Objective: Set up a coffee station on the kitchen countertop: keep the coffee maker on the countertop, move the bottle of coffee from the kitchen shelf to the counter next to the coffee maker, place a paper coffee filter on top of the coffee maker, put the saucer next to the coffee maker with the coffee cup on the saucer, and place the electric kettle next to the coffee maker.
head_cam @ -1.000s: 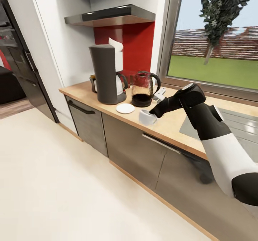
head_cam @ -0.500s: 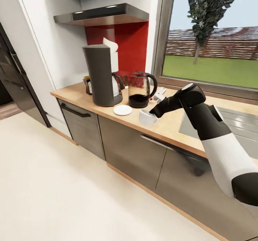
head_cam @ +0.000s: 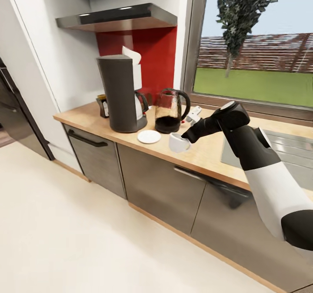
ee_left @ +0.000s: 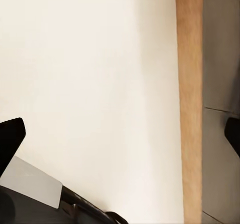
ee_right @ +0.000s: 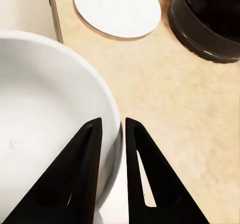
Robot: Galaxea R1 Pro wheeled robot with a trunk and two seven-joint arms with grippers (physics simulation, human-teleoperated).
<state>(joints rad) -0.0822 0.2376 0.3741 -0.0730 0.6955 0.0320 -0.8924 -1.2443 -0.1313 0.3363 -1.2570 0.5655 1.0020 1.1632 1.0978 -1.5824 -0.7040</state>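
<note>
Fingers (ee_right: 111,149) of the right arm pinch the rim of the white cup (head_cam: 178,142), held just above the table (head_cam: 204,153) beside the saucer (head_cam: 149,136). Saucer, kettle (head_cam: 168,110) and coffee maker (head_cam: 120,93) sit close together there. Left fingers (ee_left: 10,139) look spread apart, though barely visible.

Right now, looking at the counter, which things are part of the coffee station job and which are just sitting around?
Part of the job:
dark grey coffee maker
white paper filter on top of it
glass electric kettle
round white saucer
white coffee cup, its wall pinched by the right gripper
dark coffee bottle behind the maker

Just lying about:
steel sink
</note>
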